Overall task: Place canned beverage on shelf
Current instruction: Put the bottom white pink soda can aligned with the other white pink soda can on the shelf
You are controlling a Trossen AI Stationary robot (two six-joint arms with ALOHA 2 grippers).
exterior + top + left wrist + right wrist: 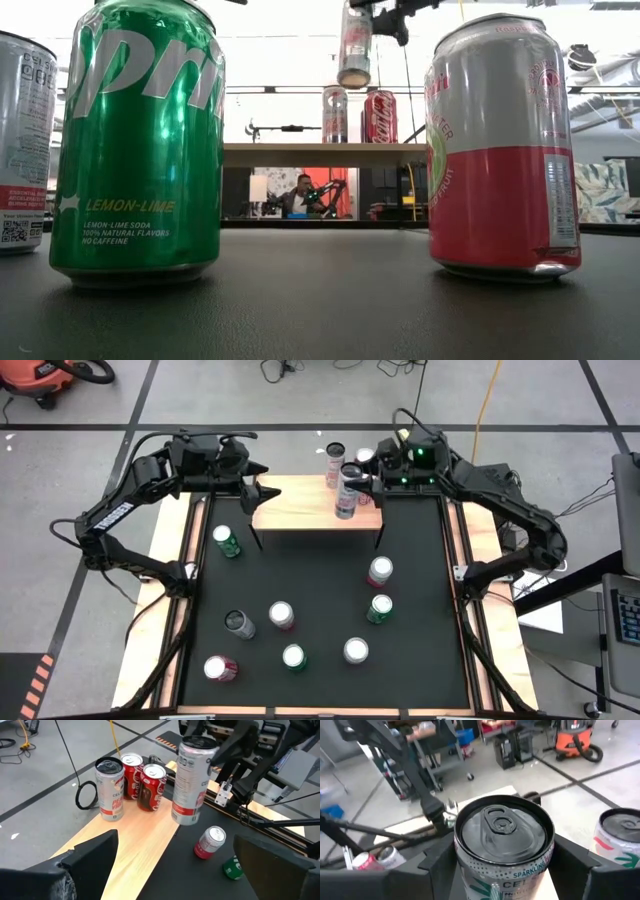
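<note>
The shelf, a light wood plank on thin black legs, stands at the far middle of the black table. Three cans stand on its far right part: a silver one and two red ones. My right gripper is shut on a tall silver-and-red can held high over the shelf's near right part. My left gripper hovers open over the shelf's left end with nothing between its fingers. My right gripper pinches the tall can's upper wall, just under the rim, between its two fingers. The fingers come nearly level from the table's right far side. The can hangs almost upright, top up, lifted clear of the shelf.
Several more cans stand about the black table, among them a green one at the left, a red one and a green one at the right. Wooden rails run along both sides. The shelf's left half is bare wood.
</note>
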